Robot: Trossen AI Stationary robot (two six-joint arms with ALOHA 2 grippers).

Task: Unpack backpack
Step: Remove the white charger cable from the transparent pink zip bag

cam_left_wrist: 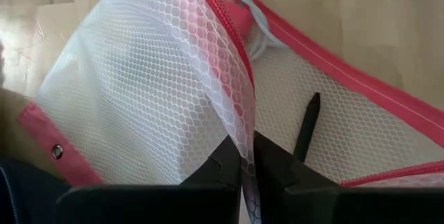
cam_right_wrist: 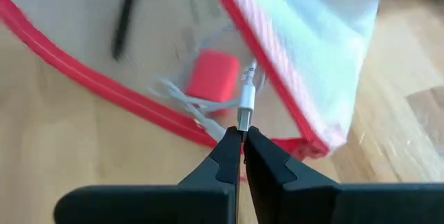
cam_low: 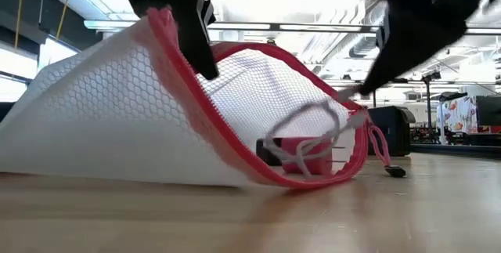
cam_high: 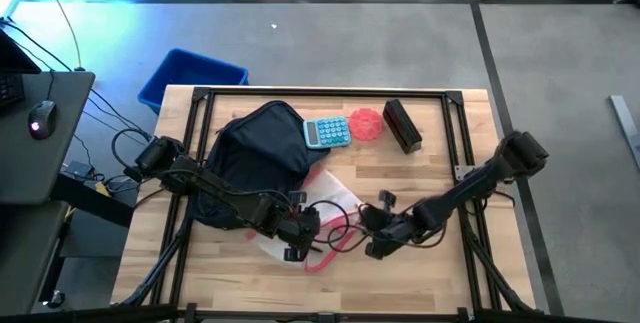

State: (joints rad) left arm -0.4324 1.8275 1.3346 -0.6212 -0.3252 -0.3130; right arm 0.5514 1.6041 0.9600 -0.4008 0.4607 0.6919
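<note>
A white mesh pouch (cam_high: pixel 325 201) with pink zipper trim lies on the table in front of the dark navy backpack (cam_high: pixel 255 153). Its mouth stands open in the low view (cam_low: pixel 258 120). Inside lie a red charger (cam_right_wrist: pixel 215 75) and a white cable (cam_low: pixel 309 131). My left gripper (cam_left_wrist: pixel 246 161) is shut on the pouch's upper edge. My right gripper (cam_right_wrist: pixel 243 137) is shut on the cable's plug, just outside the pouch's mouth. My left gripper pinches the pouch's upper mesh wall by its pink zipper edge (cam_left_wrist: pixel 243 130) between its two fingers, coming slanting from above. That edge is held up (cam_low: pixel 168 26) while the pouch's lower side rests on the table. My right gripper pinches the white cable's silver plug end (cam_right_wrist: pixel 244 118) at its fingertips, slanting down from the table's right. The fingers lie along the plug. The cable trails slack back into the pouch (cam_low: pixel 344 116) toward the charger.
A teal calculator (cam_high: pixel 327 131), a pink round thing (cam_high: pixel 367 123) and a black box (cam_high: pixel 402 125) lie along the table's far side. A blue bin (cam_high: pixel 190 78) stands on the floor beyond the far left corner. Bare wood shows at the near edge.
</note>
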